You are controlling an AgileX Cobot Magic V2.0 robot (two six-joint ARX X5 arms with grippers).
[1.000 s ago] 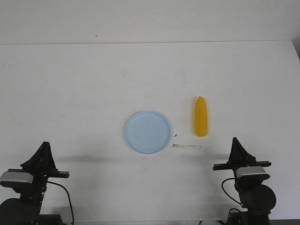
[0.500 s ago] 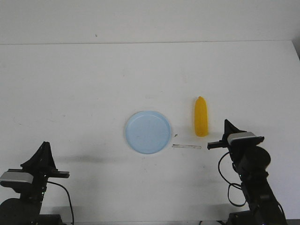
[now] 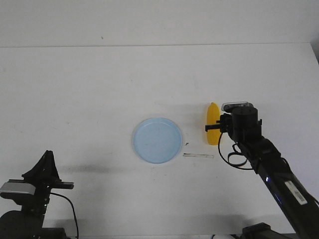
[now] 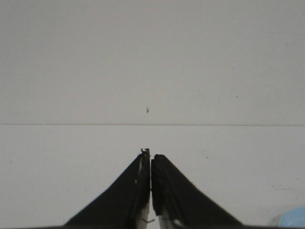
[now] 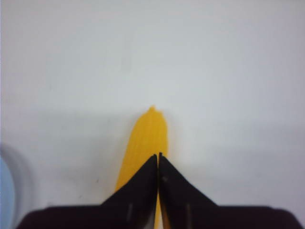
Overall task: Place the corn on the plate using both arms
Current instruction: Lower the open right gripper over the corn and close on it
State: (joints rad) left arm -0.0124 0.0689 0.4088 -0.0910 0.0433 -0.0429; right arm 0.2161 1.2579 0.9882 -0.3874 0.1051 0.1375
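Observation:
The yellow-orange corn [image 3: 213, 139] lies on the white table, just right of the light blue plate [image 3: 157, 140], its tapered end pointing away from me. My right gripper [image 3: 219, 124] hangs over the cob's middle and hides part of it. In the right wrist view its shut gripper [image 5: 157, 155] sits above the corn [image 5: 150, 129], with nothing between the fingers. The plate's edge [image 5: 5, 191] shows at that view's side. My left gripper [image 3: 48, 154] rests at the near left, shut and empty [image 4: 150, 153].
A thin pale strip [image 3: 198, 156] lies on the table between the plate and the corn's near end. The table's far edge [image 3: 159, 46] meets a plain wall. A sliver of the plate [image 4: 293, 219] shows in the left wrist view.
The right arm has swung forward and to the left from its rest pose near the front edge to a spot over the corn. The left arm, corn and plate have not moved.

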